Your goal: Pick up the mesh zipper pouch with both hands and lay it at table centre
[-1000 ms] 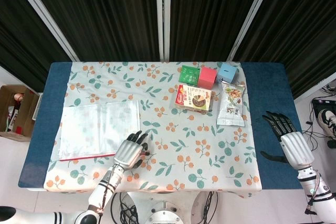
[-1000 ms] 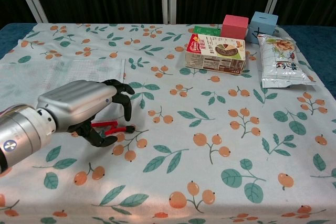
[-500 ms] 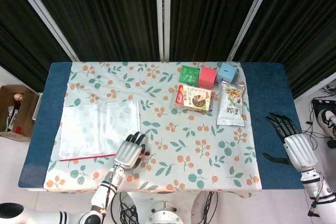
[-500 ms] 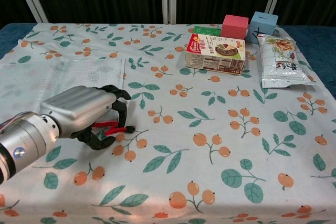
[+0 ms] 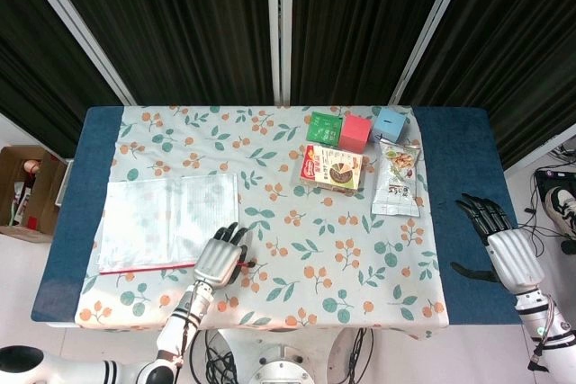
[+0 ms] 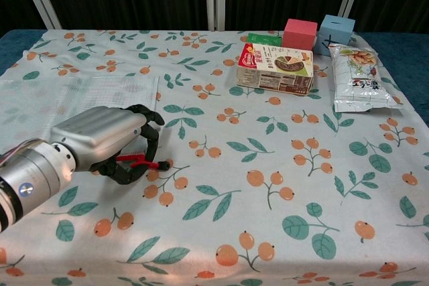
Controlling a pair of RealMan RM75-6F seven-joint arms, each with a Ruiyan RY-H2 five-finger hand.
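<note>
The mesh zipper pouch point(image 5: 166, 219) lies flat on the left side of the floral tablecloth; it is white and see-through, with a red zipper point(image 5: 148, 268) along its near edge. My left hand point(image 5: 219, 260) is at the pouch's near right corner. In the chest view its fingers point(image 6: 151, 140) curl down around the red zipper end point(image 6: 144, 161), with the thumb underneath, so my left hand point(image 6: 100, 137) grips that corner of the pouch point(image 6: 74, 98). My right hand point(image 5: 504, 242) hovers open over the blue table margin at far right, holding nothing.
A cookie box point(image 5: 331, 168), a snack bag point(image 5: 397, 179), a red cube point(image 5: 355, 132), a blue cube point(image 5: 391, 122) and a green packet point(image 5: 323, 127) sit at the back right. A cardboard box point(image 5: 27, 191) stands on the floor to the left.
My left hand's fingers have curled tighter around the zipper corner, and the pouch's right edge has shifted slightly left. My right hand drew back a little towards the right and then stayed still.
</note>
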